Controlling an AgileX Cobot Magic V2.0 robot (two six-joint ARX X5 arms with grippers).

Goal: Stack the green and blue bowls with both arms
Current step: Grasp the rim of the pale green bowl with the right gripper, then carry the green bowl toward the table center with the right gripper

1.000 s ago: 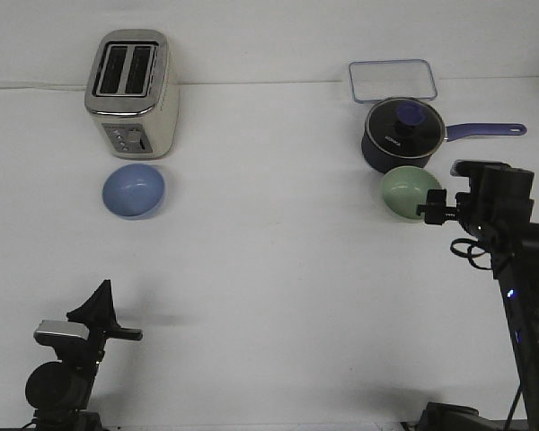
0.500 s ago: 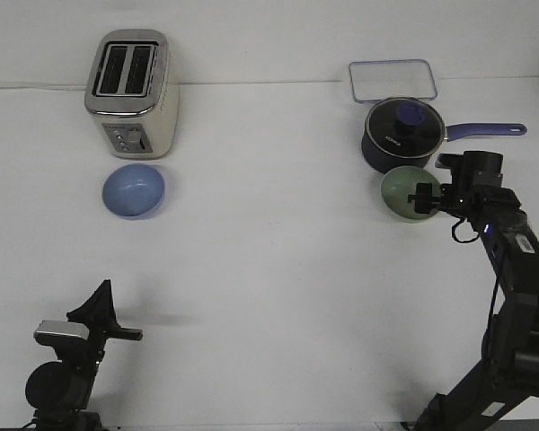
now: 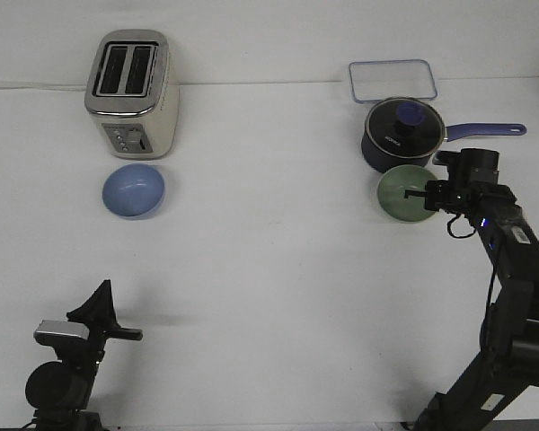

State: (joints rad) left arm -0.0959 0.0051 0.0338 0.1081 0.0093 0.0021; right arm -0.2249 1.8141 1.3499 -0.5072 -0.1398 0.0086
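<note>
The white surface (image 3: 269, 296) carries a toaster (image 3: 132, 92) at eleven o'clock, a navy saucepan (image 3: 403, 133) at one. The right arm's tool (image 3: 428, 196) sits at the green bowl (image 3: 404, 194) — at its three-o'clock rim; whether it grips, I cannot tell. The blue bowl (image 3: 134, 189) lies well apart at nine o'clock. The left tool (image 3: 103, 314) rests at seven o'clock — its opening unclear.

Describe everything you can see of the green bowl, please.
The green bowl is small, round and smooth, pale sage green, upright and apparently empty. It sits on the white table, directly in front of the dark saucepan. The right gripper is at its right rim; whether it grips the rim cannot be told.
</note>
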